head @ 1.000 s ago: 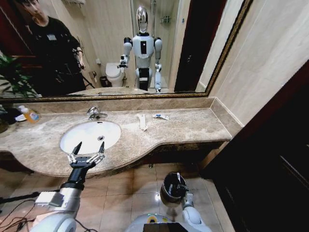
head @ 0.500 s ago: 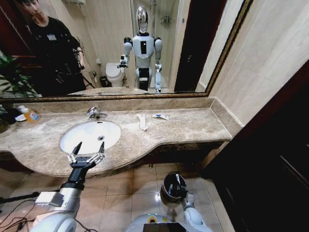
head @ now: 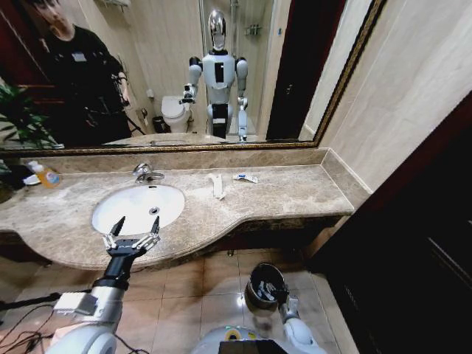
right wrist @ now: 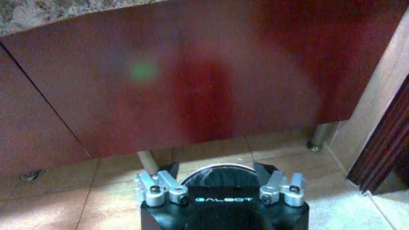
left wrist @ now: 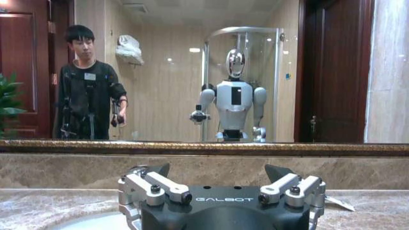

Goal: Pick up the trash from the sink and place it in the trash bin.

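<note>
Left gripper at the sink, right gripper over the bin

The left gripper (head: 135, 225) hovers, jaws spread, over the sink's (head: 110, 203) front rim at the worktop's (head: 295, 195) front edge. Trash (head: 217, 185) lies near the worktop's back edge. The right gripper (right wrist: 218, 170), jaws spread, hangs above the trash bin (head: 259, 284) on the floor.

The bathroom was evenly and warmly lit from overhead, with ceiling lights reflected in the mirror (left wrist: 191, 72). The head view bowed at its edges. The right wrist view was dim, blurred, reddish.
</note>
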